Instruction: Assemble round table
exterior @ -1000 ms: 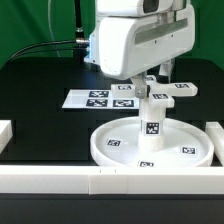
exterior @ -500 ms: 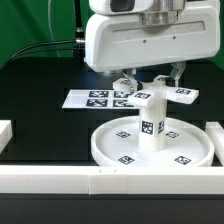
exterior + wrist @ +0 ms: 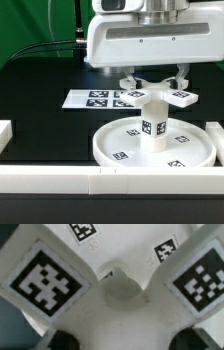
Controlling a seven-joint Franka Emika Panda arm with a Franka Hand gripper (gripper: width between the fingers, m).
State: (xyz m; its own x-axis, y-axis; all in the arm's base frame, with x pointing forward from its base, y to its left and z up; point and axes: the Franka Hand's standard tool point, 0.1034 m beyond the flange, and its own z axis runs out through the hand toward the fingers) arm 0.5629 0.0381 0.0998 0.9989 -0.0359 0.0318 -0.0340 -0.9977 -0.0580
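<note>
The large rimmed disc (image 3: 104,150) lies flat near the front rail. The short cylindrical leg (image 3: 152,132) stands upright on its central hub. The cross-shaped foot (image 3: 168,96) sits on top of the leg, and in the wrist view (image 3: 120,291) it fills the picture with its tagged arms. My gripper (image 3: 153,84) hangs straight above it, with one finger on each side of the foot's middle. In the wrist view my gripper (image 3: 130,341) has white plastic filling the whole gap between its dark fingertips (image 3: 64,340), so it is shut on the foot.
The marker board (image 3: 92,99) lies flat behind the disc. White border rails run along the front (image 3: 100,181), at the exterior view's left (image 3: 5,130) and right (image 3: 215,135). A black cable runs across the back left.
My gripper has turned. The tags on the disc have shifted round, so the disc has rotated on the table with the leg and foot.
</note>
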